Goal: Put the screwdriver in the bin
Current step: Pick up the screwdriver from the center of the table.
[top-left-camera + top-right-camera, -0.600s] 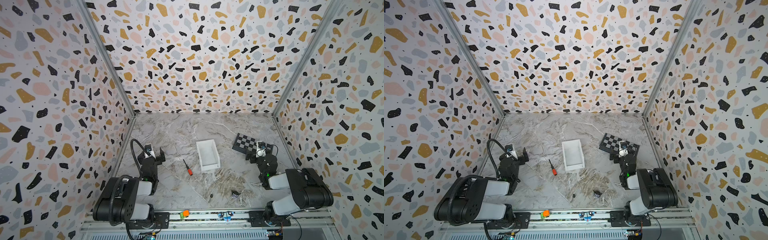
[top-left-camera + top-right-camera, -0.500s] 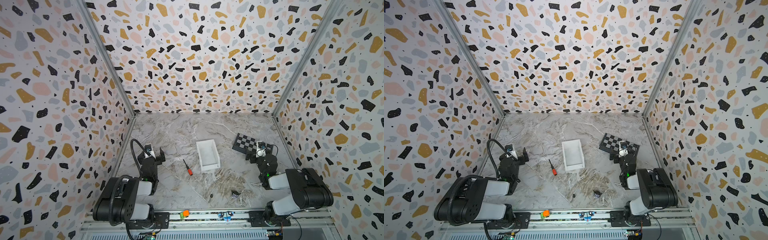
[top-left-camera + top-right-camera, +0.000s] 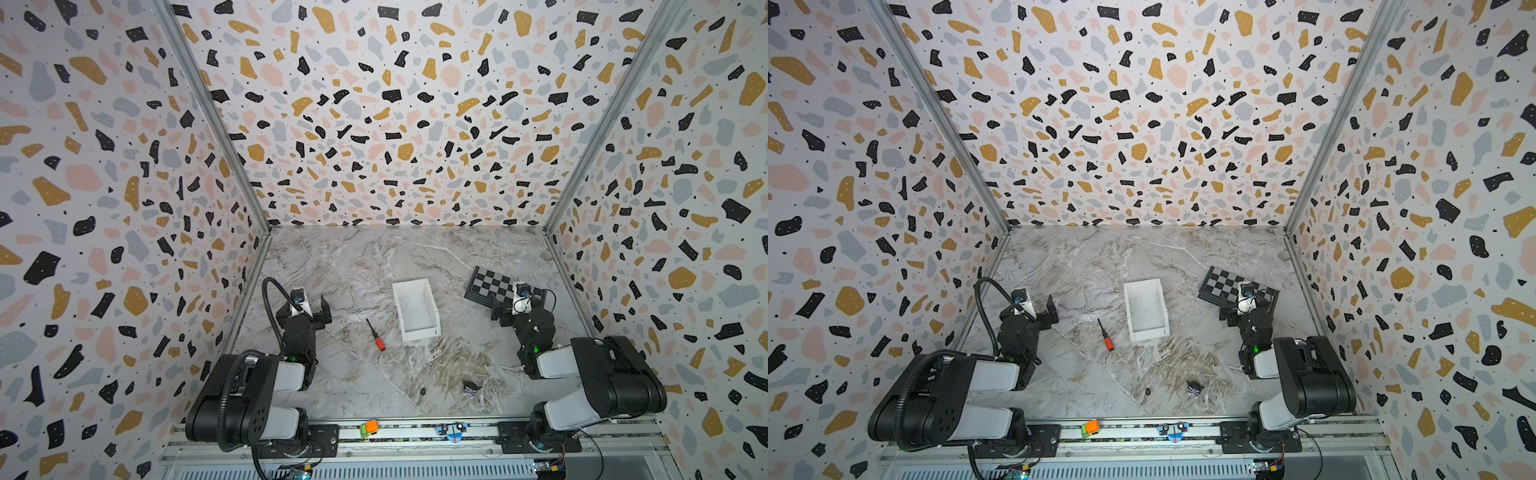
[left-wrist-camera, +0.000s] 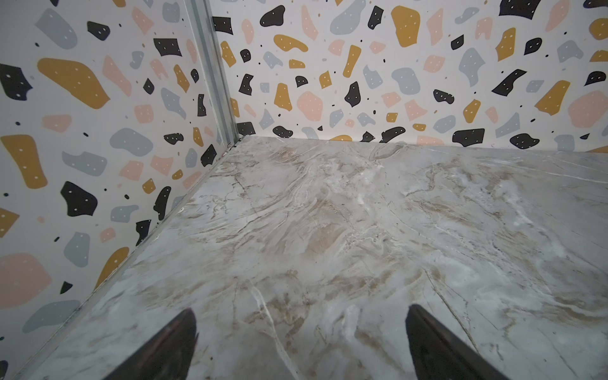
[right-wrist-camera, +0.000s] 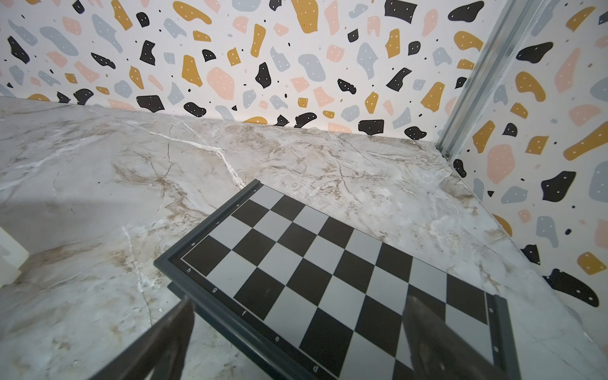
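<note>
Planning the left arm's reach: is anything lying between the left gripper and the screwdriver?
Nothing. Between the left gripper and the screwdriver there is only bare marble tabletop, as both top views show. The bin sits beyond the screwdriver.

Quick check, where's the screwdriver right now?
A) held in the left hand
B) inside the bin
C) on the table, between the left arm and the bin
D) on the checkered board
C: in both top views the screwdriver lies flat on the table, apart from the bin, and the left hand is open with nothing in it.
</note>
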`<action>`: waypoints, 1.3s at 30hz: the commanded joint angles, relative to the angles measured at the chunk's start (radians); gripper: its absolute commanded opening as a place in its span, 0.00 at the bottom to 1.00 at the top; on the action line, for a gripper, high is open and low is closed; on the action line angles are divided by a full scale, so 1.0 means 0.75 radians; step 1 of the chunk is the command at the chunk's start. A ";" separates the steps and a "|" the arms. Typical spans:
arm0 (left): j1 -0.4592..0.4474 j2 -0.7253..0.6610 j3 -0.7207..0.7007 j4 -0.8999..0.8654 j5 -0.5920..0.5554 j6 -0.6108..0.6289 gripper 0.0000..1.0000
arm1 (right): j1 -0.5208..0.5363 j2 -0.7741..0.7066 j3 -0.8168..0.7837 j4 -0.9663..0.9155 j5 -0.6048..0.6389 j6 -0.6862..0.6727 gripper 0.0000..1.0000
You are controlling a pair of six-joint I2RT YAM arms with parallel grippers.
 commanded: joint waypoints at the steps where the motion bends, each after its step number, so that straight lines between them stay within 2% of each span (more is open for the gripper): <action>1: -0.005 -0.009 0.024 0.057 0.005 0.014 1.00 | 0.004 -0.013 0.027 0.002 0.014 0.007 0.99; 23: -0.005 -0.019 0.030 0.036 -0.054 -0.009 1.00 | -0.002 -0.015 0.022 0.009 0.007 0.017 0.99; 25: -0.005 -0.040 0.040 0.029 -0.119 -0.041 1.00 | -0.003 -0.017 0.017 0.014 -0.011 0.015 0.99; 26: -0.005 -0.077 0.060 -0.028 -0.150 -0.048 1.00 | -0.006 -0.020 0.022 0.014 -0.020 0.012 0.99; 29: -0.005 -0.243 0.221 -0.463 -0.182 -0.080 1.00 | -0.024 -0.080 0.094 -0.156 -0.057 0.023 0.99; 34: -0.007 -0.482 0.525 -1.072 -0.412 -0.470 1.00 | -0.064 -0.299 0.212 -0.546 -0.090 0.110 0.99; 36: -0.011 -0.556 0.613 -1.231 -0.417 -0.504 1.00 | -0.062 -0.423 0.244 -0.671 -0.122 0.126 0.99; 39: -0.015 -0.652 0.686 -1.360 -0.342 -0.556 1.00 | -0.056 -0.576 0.302 -0.836 -0.130 0.175 0.99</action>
